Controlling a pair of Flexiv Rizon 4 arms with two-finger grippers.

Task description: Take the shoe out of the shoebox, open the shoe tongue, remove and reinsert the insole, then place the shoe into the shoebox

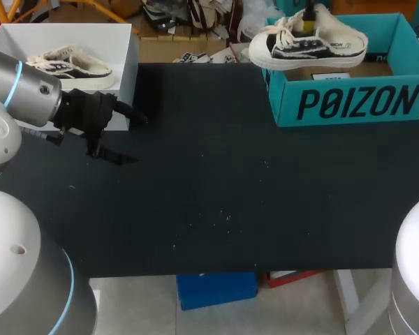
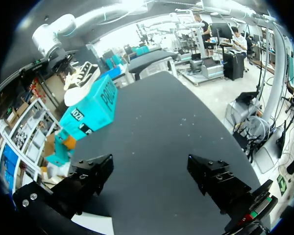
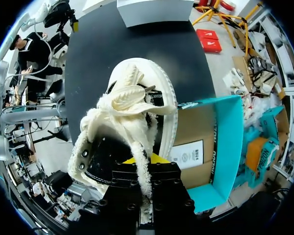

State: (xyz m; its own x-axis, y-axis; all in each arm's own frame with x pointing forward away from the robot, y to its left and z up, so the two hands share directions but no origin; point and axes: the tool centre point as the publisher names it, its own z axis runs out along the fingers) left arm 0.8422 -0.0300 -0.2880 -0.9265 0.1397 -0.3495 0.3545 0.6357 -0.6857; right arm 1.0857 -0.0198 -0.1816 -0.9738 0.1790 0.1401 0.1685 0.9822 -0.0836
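Observation:
A white-and-black canvas shoe (image 1: 307, 45) hangs over the open teal shoebox (image 1: 356, 101) at the table's far right. My right gripper (image 1: 307, 24) comes down on it from above. In the right wrist view the gripper (image 3: 146, 171) is shut on the upper of the shoe (image 3: 132, 112) by the laces, toe pointing away, with the shoebox (image 3: 225, 142) under and beside it. My left gripper (image 1: 119, 132) hovers well above the table's left side, far from the shoe. Its black fingers (image 2: 95, 174) stand wide open with nothing between them; the shoe (image 2: 81, 81) and shoebox (image 2: 90, 110) lie far ahead.
A white box (image 1: 119, 49) at the far left holds a second, similar shoe (image 1: 70, 64), just behind my left gripper. The black tabletop (image 1: 230, 188) stretches between the two boxes.

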